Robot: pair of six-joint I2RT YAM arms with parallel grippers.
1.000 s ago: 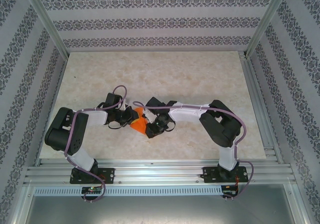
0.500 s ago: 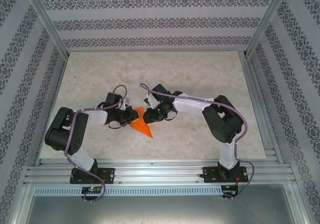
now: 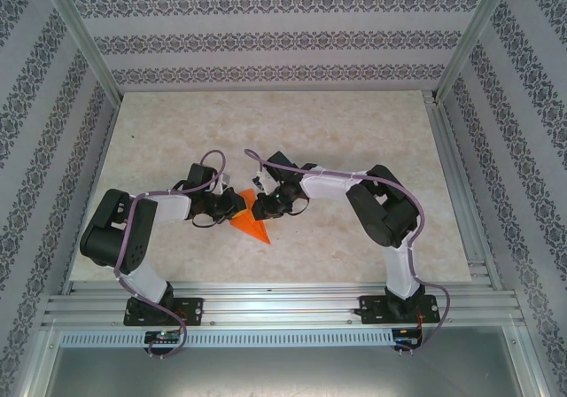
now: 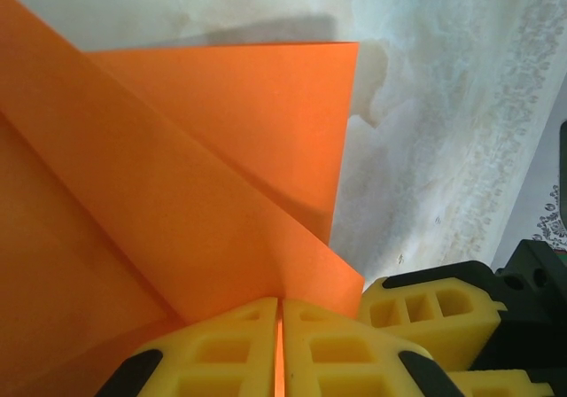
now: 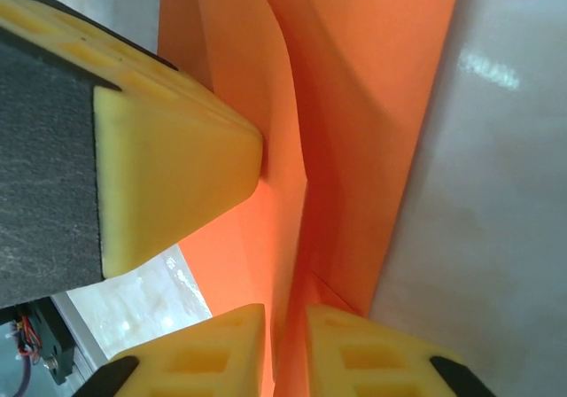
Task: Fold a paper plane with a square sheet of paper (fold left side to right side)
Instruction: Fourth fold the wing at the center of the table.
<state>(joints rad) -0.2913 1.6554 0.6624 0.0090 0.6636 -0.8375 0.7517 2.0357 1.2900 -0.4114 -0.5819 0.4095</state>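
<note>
My left gripper (image 4: 280, 317) is pressed together on an edge of the one orange paper (image 4: 177, 193). My right gripper (image 5: 285, 326) is closing around a raised fold of it, jaws nearly touching. That single sheet, a pointed wedge, lies between my two arms on the table (image 3: 354, 131), tip toward my bases.

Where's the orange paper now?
Top view: the orange paper sits on the table left of centre, its far end between the left gripper and right gripper.
</note>
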